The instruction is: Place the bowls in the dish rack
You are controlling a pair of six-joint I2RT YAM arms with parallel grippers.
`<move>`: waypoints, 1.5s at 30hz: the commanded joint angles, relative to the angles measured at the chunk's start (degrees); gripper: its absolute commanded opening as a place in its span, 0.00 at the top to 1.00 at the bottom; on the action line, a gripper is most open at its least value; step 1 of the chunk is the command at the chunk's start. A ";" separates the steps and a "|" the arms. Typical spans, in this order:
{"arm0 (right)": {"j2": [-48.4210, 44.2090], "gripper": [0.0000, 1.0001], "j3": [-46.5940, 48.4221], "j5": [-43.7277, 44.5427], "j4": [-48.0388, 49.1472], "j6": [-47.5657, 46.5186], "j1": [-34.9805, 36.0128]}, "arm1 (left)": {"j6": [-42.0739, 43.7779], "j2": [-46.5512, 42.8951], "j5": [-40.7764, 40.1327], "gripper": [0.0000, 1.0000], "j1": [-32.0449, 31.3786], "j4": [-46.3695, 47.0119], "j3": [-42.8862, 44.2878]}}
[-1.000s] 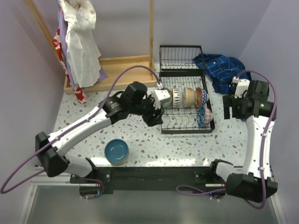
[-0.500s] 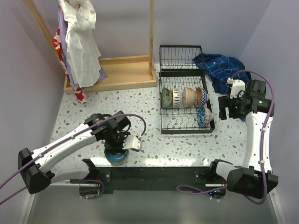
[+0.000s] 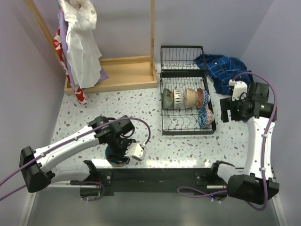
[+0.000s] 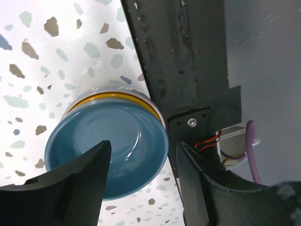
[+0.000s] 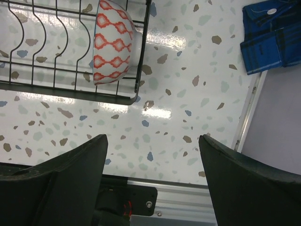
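Two claws, the left partly open, the right spread wide: my left claw (image 4: 141,151) hangs over the teal bowl (image 4: 115,134), black mounting rail (image 4: 178,56) just right of it; dish rack (image 5: 70,91) up-left of my right claw (image 5: 150,143).

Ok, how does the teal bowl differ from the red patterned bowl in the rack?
The teal bowl is plain with a yellow band; the red patterned bowl has red-orange diamonds on white. The teal bowl sits upright on the table; the red patterned bowl stands on edge in the dish rack. Both are small and round.
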 commanded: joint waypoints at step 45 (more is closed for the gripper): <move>-0.63 0.17 -3.87 1.32 1.58 0.93 -0.29 | -10.37 -5.95 -2.19 1.00 -0.30 0.34 0.31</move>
